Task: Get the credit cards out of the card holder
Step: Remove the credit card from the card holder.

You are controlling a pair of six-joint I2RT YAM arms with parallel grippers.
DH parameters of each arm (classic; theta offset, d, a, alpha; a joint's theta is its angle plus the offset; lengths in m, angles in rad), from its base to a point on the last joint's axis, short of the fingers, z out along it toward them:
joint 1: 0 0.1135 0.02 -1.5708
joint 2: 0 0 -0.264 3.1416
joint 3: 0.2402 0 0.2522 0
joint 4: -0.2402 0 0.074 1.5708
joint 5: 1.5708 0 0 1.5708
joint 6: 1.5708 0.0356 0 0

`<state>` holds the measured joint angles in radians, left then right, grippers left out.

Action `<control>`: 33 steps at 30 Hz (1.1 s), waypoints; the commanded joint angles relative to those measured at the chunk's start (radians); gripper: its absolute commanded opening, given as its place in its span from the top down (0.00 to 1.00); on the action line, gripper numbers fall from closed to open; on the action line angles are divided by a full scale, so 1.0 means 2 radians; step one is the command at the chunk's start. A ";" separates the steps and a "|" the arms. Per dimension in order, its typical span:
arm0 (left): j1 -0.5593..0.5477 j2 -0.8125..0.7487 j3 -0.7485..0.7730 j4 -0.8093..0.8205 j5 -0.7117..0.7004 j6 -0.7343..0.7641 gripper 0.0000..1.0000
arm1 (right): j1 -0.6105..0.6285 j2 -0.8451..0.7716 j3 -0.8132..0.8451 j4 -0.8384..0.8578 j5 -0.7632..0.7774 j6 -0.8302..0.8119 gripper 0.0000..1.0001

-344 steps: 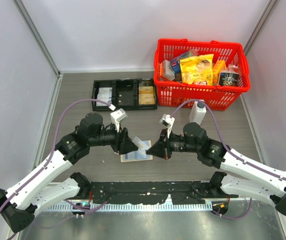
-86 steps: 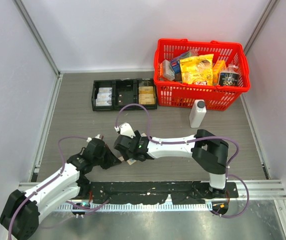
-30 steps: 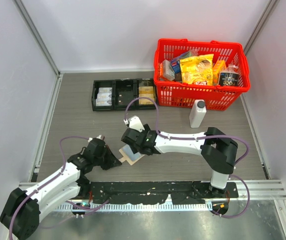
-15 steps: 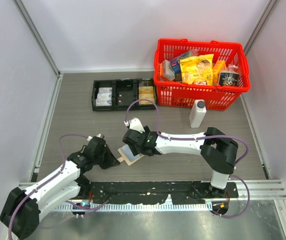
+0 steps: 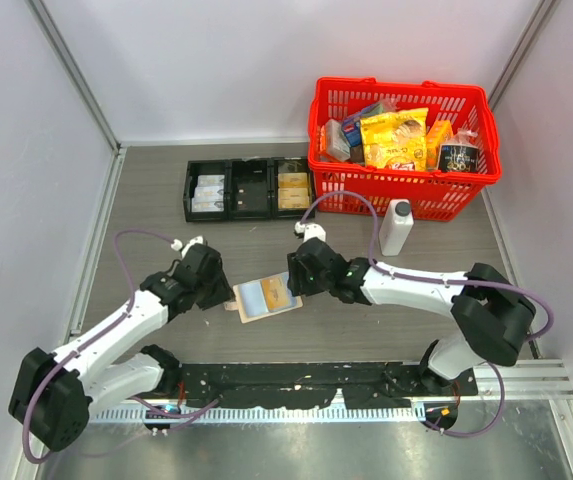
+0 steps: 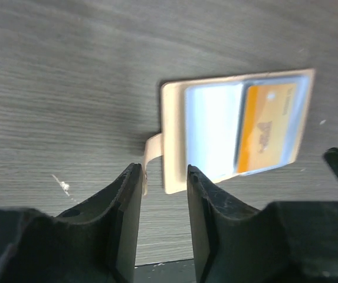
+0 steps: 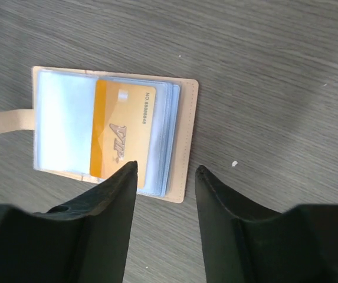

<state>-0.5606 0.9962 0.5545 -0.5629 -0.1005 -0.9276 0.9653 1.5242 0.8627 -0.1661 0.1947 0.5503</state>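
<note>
My left tool (image 6: pixel 163 177) is released, fingers parted on nothing, right at the snap tab (image 6: pixel 152 147). Between my tools the card holder (image 5: pixel 266 297) lies open, flat on the worktop (image 5: pixel 166 250), an orange card (image 7: pixel 118 137) tucked in its sleeve. My right tool (image 7: pixel 166 171) hovers released and empty over its right edge.

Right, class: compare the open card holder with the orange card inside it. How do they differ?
Colour: the card holder is tan with pale blue sleeves; the card is orange-yellow with dark print. Size: the card covers less than half the holder's open face. State: the holder lies open on the table; the card sits tucked in a sleeve. Both are flat rectangles.
</note>
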 commanded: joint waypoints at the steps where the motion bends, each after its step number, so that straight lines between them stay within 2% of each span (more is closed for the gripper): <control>1: 0.002 -0.018 0.049 -0.032 -0.040 0.018 0.55 | -0.018 -0.027 -0.035 0.109 -0.069 0.029 0.57; 4: 0.003 -0.043 0.063 -0.046 -0.040 0.013 0.51 | -0.026 -0.023 -0.055 0.144 -0.090 0.038 0.70; 5: 0.003 -0.054 0.065 -0.046 -0.033 0.009 0.45 | -0.030 -0.021 -0.058 0.157 -0.109 0.041 0.73; 7: 0.001 -0.063 0.065 -0.032 -0.008 0.001 0.44 | -0.034 -0.014 -0.061 0.170 -0.119 0.043 0.83; 9: 0.000 -0.065 0.061 -0.009 0.022 -0.012 0.44 | -0.036 -0.005 -0.062 0.180 -0.123 0.042 0.87; 13: -0.003 -0.044 0.042 0.063 0.092 -0.035 0.46 | -0.040 0.011 -0.068 0.200 -0.132 0.047 0.90; 16: -0.008 -0.013 0.033 0.106 0.113 -0.049 0.49 | -0.048 0.024 -0.072 0.212 -0.143 0.050 0.91; 33: -0.024 0.121 -0.009 0.235 0.116 -0.092 0.58 | -0.073 0.070 -0.112 0.226 -0.177 0.082 0.98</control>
<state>-0.6033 1.2137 0.5709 -0.2050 0.1219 -1.0779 0.8268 1.6421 0.6659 0.2874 -0.1535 0.6979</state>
